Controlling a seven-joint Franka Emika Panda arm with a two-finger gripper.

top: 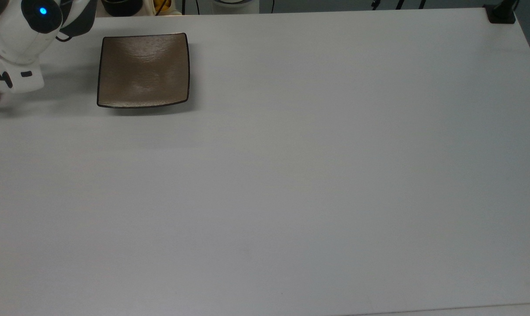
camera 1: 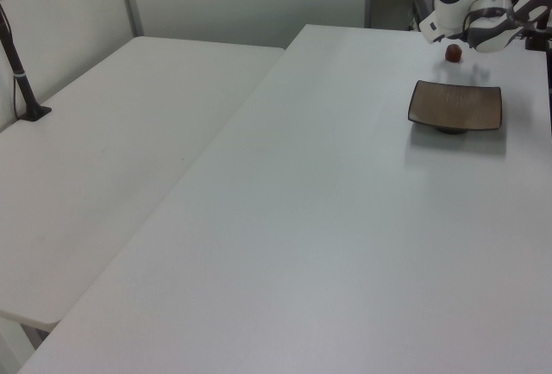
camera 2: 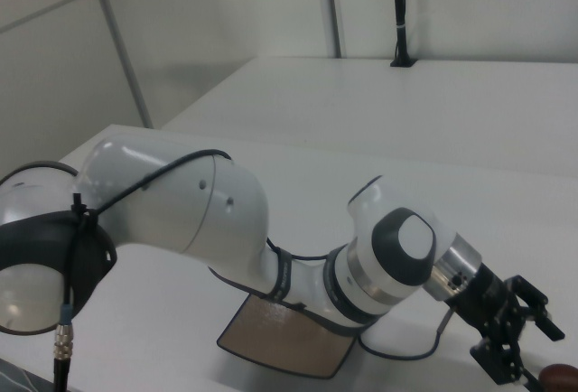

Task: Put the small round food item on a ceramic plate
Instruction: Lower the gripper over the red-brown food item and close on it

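1. The pincer hung low over the white bench, its two fingers spread with nothing between them.
2. The small round food item sat on the bench just below and to the right view's right of the pincer tips, apart from them, I judged.
3. The ceramic plate lay bare to the right view's left, behind the pincer, past the forearm.
4. Next move likely: down over the lump.

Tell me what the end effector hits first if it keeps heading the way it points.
Probably the small dark reddish-brown food lump, just beyond the end effector in the right view; depth is uncertain.
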